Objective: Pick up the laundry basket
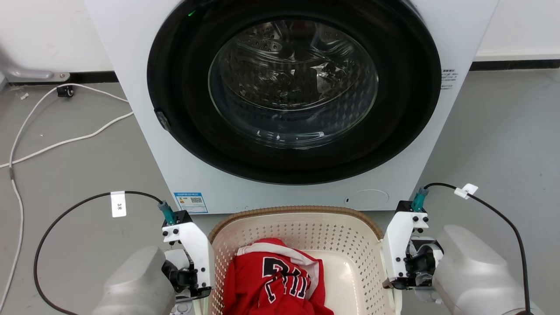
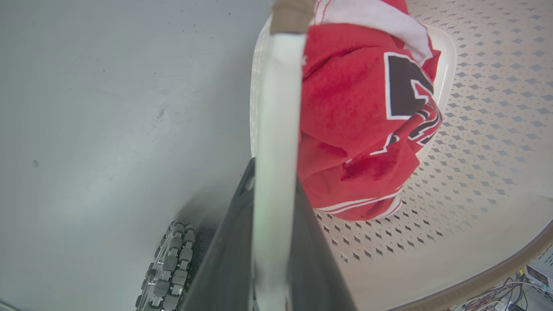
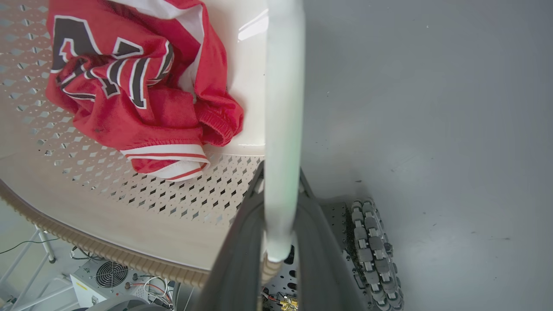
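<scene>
Between the two grippers: laundry basket (image 1: 302, 211), cream-white with perforated walls and a brown woven-look rim, held at both ends.
Left gripper (image 2: 275, 172): clamped on the basket's left handle (image 2: 276, 108), with one dark finger pressed against each side of the white bar.
Right gripper (image 3: 281, 170): clamped the same way on the right handle (image 3: 283, 108), the white bar running straight up between its two fingers.
Red jersey (image 1: 271, 280): crumpled inside the basket, just inboard of the left gripper and well apart from the right one. It has black characters edged in white, and white trim at collar and hem.
Basket bottom (image 1: 341, 275): smooth unperforated cream panel, bare between the jersey and the wall on the right gripper's side.
Washing machine (image 1: 175, 166): white front-loader just beyond both grippers and the basket's far rim. It has a round dark-rimmed glass door with the steel drum visible through it.
Floor (image 1: 503, 131): plain grey, outboard of each gripper.
Robot wheel (image 2: 170, 263): roller-studded, low and outboard of the left gripper. A matching one sits outboard of the right gripper.
Black cables (image 1: 65, 214): one loops out from each wrist, each carrying a small white tag.
White cable (image 1: 65, 142): lies on the floor well out to the left of the left gripper.
Basket height: cannot tell whether it rests on the floor or hangs clear.
</scene>
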Motion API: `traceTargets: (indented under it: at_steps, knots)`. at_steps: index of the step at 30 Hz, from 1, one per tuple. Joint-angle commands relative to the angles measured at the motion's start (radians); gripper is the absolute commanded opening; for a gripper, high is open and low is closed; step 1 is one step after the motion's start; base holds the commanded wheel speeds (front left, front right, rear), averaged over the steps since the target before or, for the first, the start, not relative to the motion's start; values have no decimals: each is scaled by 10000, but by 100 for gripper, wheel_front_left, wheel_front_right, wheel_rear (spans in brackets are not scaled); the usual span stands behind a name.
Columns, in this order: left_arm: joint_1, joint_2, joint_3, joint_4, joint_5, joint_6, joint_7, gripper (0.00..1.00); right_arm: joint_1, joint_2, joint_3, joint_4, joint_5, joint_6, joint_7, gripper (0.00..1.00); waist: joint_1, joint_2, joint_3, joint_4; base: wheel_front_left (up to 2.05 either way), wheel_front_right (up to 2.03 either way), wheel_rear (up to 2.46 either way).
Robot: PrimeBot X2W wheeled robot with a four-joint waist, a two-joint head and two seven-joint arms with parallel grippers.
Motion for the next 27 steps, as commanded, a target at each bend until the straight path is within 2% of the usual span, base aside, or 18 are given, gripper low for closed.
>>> traceTargets:
  at_steps: [1, 27]
  knots:
    - [-175, -225, 17, -169, -144, -44, -64, 0, 11, 197, -5, -50, 19, 28, -35, 0, 0, -1, 14, -10, 0, 0, 0]
    - [-168, -316, -171, -151, -311, -69, -122, 0, 121, 213, 194, -51, 293, 28, -134, 0, 0, -1, 49, 98, 0, 0, 0]
